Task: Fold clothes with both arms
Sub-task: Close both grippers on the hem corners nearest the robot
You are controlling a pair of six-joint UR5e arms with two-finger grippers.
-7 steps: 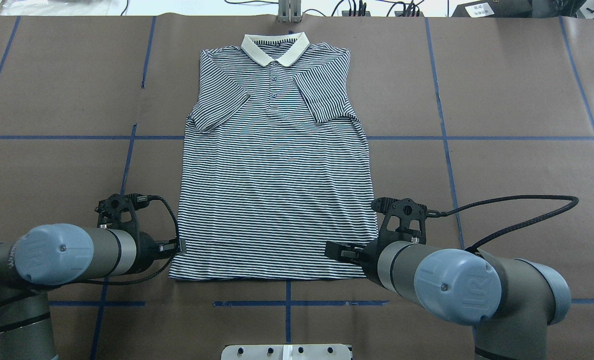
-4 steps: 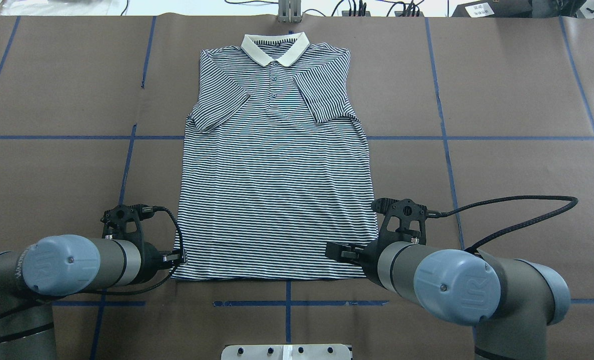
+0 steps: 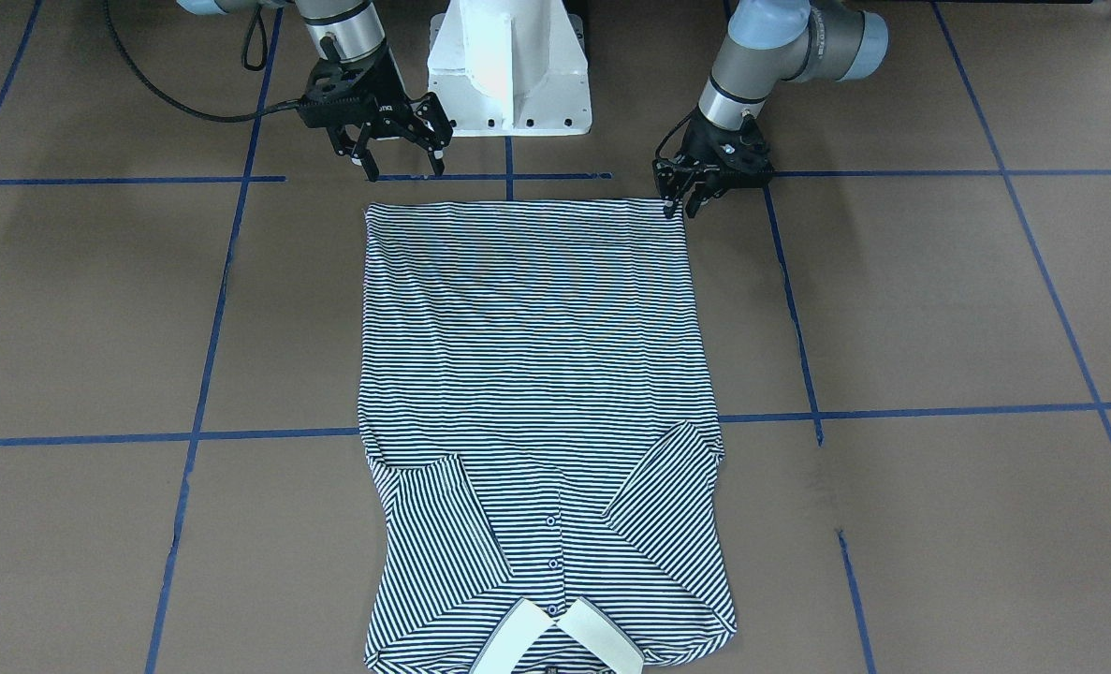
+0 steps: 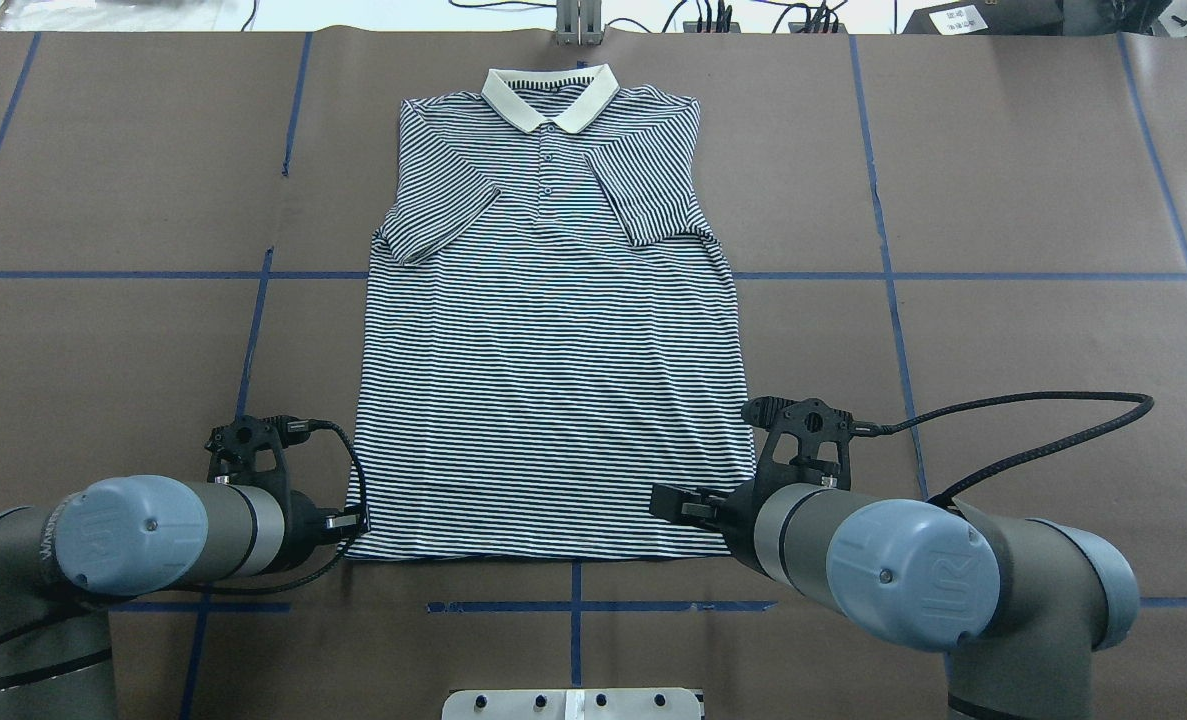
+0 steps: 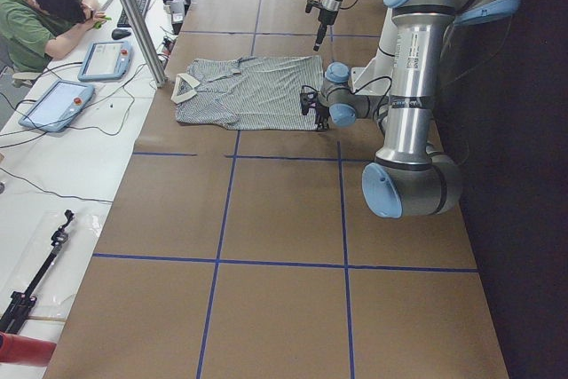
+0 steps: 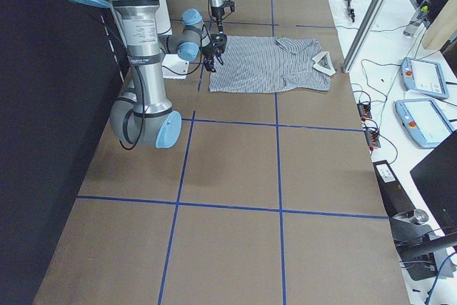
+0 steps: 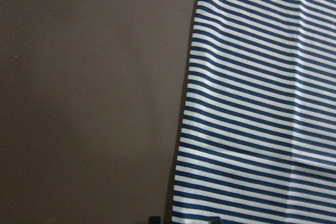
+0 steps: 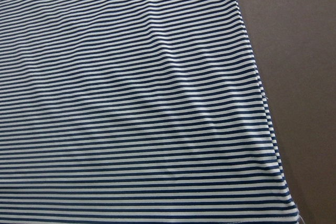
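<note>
Hem corners first: the short-sleeved polo shirt with thin navy-and-white stripes and a plain cream collar (image 4: 553, 350) lies flat and face up on the brown paper-covered table crossed with blue tape lines (image 4: 1003, 350). Its sleeves are already turned in over the chest. The bottom hem lies nearest my two black two-finger grippers, and the collar is far beyond them.

My left gripper (image 3: 681, 198) sits low at the hem corner on its side, jaws a little apart. In its wrist view the shirt's side edge runs up between the fingertips, and nothing is clamped. My right gripper (image 3: 403, 159) hangs higher, above the opposite corner, jaws wide apart and empty. That corner shows below it and to the right in its wrist view.

I judge the step in hand to be seizing both hem corners for a fold toward the collar. To do it well, I should bring the right gripper down level with the left and take both layers of cloth just inside each corner. Both grippers should then close together and lift evenly, so the stripes run square and the tucked sleeves are not dragged.
</note>
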